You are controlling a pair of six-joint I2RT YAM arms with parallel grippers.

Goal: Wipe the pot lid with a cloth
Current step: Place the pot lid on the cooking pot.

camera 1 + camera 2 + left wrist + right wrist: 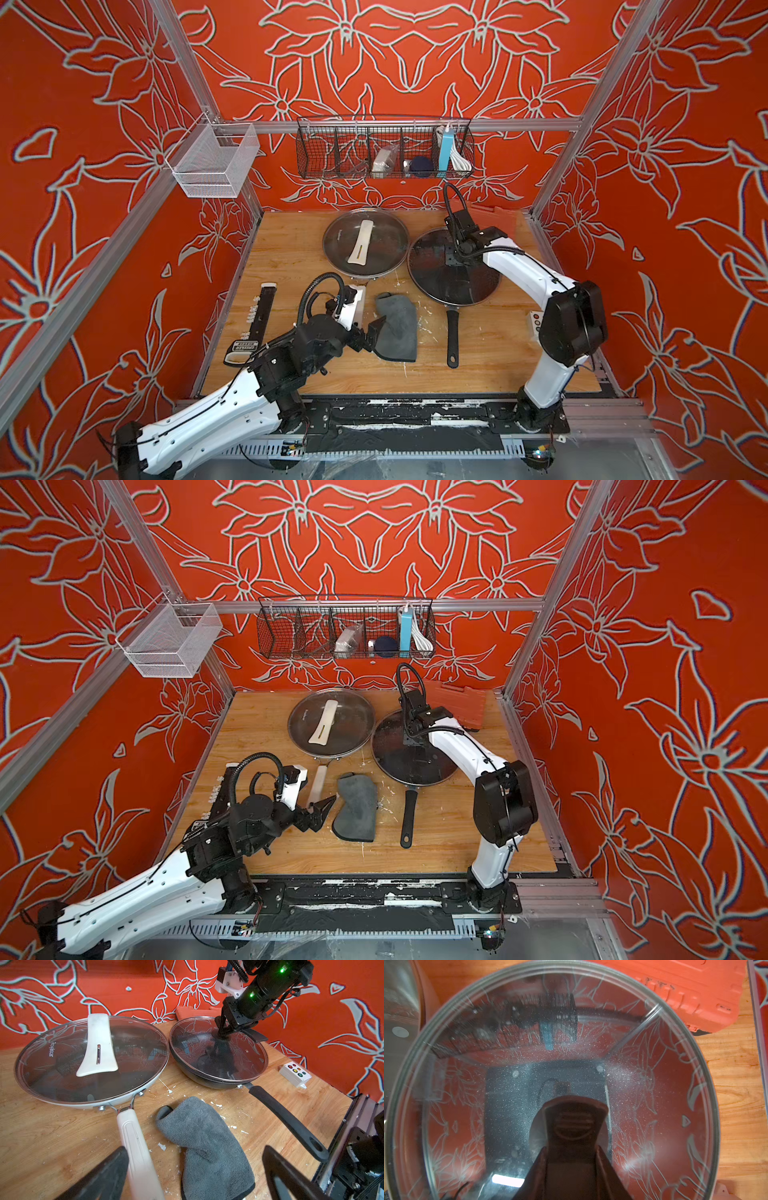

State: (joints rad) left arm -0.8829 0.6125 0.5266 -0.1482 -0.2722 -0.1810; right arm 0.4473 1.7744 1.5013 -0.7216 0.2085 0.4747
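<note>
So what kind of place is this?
Probably a robot practice booth dressed as a kitchen: left arm and right arm at a wooden table, the pot lid and the black-handled lid among the cookware, a metal frame around it.

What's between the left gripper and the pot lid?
The pan's cream-white handle, pointing from the pot lid toward the open left gripper; the cloth lies beside it. Left wrist view shows it.

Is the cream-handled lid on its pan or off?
On. The pot lid sits level, its metal rim seated on the white pan, with no gap showing between them.
</note>
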